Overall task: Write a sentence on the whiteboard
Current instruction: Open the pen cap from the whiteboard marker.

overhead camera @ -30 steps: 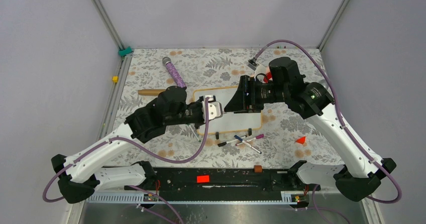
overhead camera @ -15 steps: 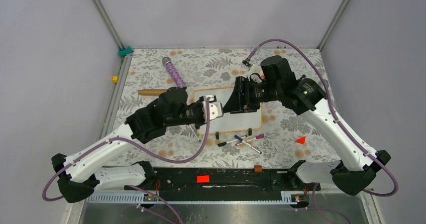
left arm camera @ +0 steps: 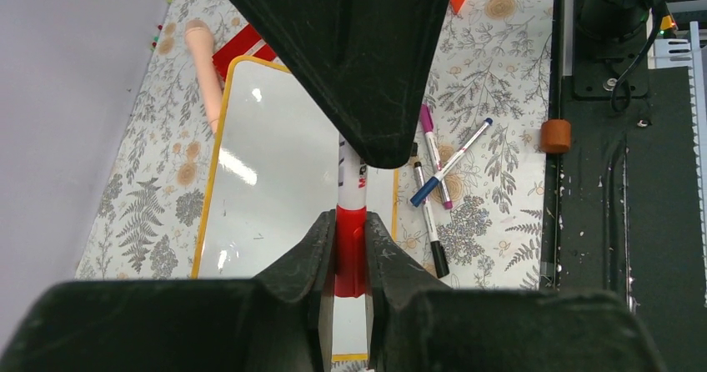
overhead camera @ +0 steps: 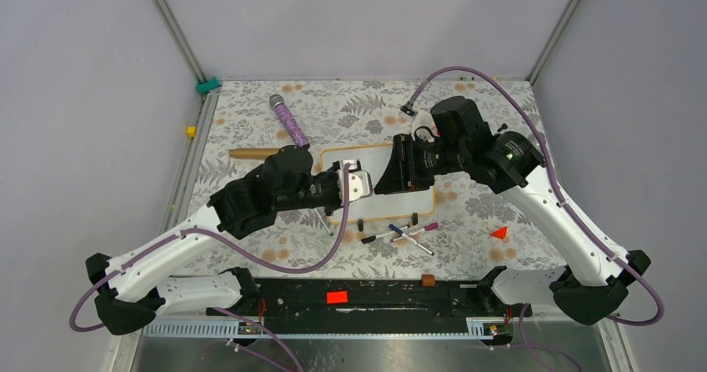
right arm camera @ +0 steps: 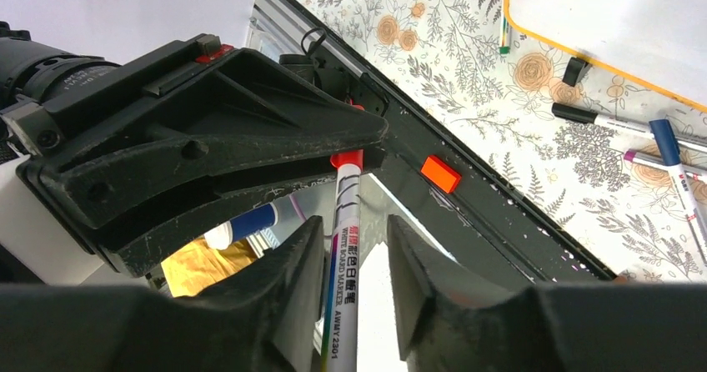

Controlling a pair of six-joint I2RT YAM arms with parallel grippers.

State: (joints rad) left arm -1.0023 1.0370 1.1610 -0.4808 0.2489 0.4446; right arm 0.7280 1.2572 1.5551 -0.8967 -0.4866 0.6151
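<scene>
Left jaws pinch the marker's [right arm camera: 342, 263] red end [left arm camera: 351, 259]; right jaws stand spread about its barrel. Close them firmly, then pull straight apart along the axis, above the whiteboard [left arm camera: 267, 172], which lies blank on the table [left arm camera: 492, 72].

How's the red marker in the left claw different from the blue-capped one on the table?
The red marker is aloft, its red end clamped in the left claw; the blue-capped marker lies loose, crossing a purple-capped marker. The held marker's end is red, the loose one's cap blue. Both have white barrels.
</scene>
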